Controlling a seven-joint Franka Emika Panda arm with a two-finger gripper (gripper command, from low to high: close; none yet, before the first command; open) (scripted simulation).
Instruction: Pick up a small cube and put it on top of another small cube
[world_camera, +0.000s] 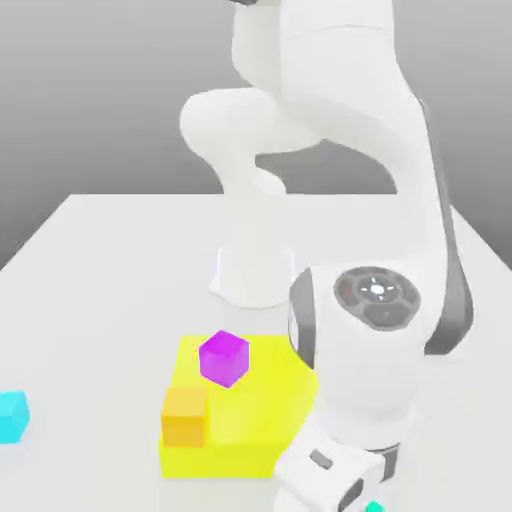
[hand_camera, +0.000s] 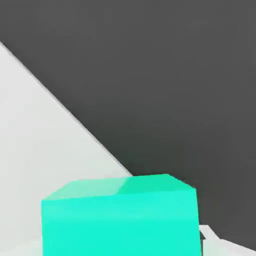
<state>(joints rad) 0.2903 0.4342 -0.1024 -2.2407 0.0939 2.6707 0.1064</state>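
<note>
A small teal cube (hand_camera: 120, 217) sits very close in front of the hand camera, held between my gripper's fingers above the white table. In the exterior view a sliver of the same teal cube (world_camera: 374, 507) peeks out at the bottom edge, right under my gripper (world_camera: 345, 490), which holds it. A purple cube (world_camera: 223, 358) and an orange cube (world_camera: 185, 416) rest on a flat yellow block (world_camera: 262, 415). At the exterior view's left stands a cyan cube (world_camera: 12, 416).
The arm's white base (world_camera: 252, 275) stands behind the yellow block, and the arm's bulky links (world_camera: 370, 330) hang over the block's right side. The white table (world_camera: 110, 270) ends close to the teal cube, with dark floor beyond.
</note>
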